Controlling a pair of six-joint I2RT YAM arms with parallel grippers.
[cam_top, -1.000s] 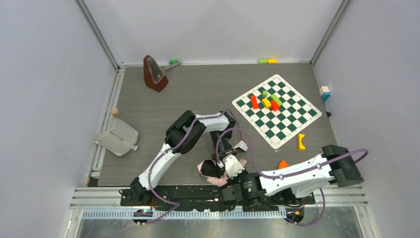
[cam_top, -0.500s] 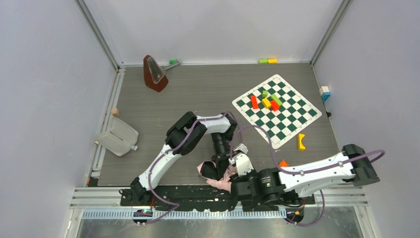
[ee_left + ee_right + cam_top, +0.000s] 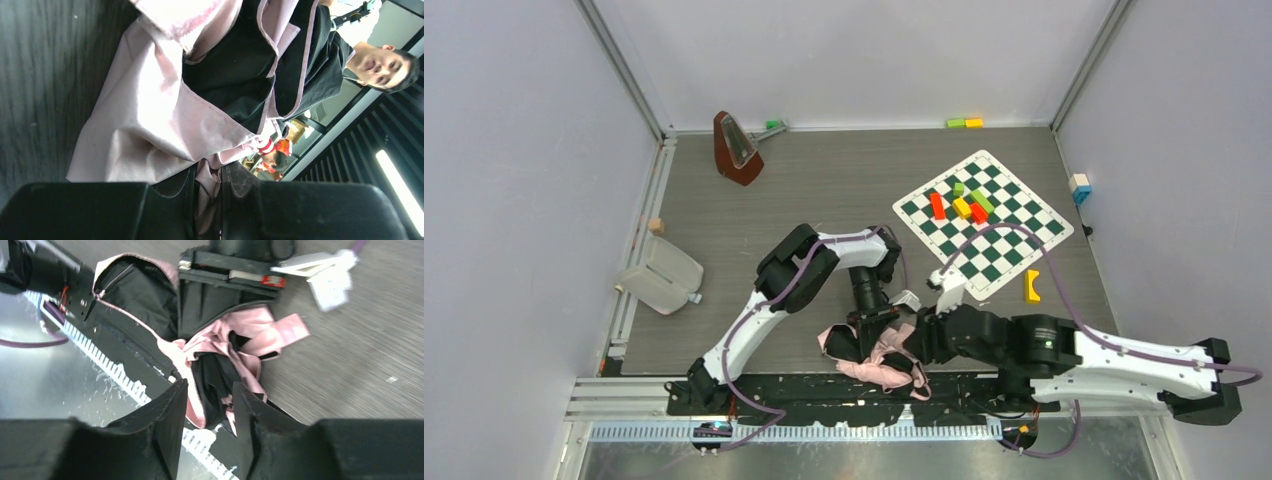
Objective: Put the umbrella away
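Observation:
The umbrella lies crumpled at the table's near edge, black and pale pink fabric with pink trim. My left gripper is tilted nearly sideways at its far side. In the left wrist view it is shut on a fold of the umbrella's pink fabric. My right gripper is at the umbrella's right side. In the right wrist view it is open, jaws above the black and pink fabric with nothing between them. The handle and strap cannot be made out.
A chessboard mat with several coloured blocks lies at the right rear. A yellow block sits by its near edge. A metronome stands at the back left, a clear plastic container at the left edge. The black rail borders the near edge.
My right arm has swung out to the right and its gripper has risen at the umbrella's right side. The fabric has spread toward the near rail. My left gripper has hardly moved.

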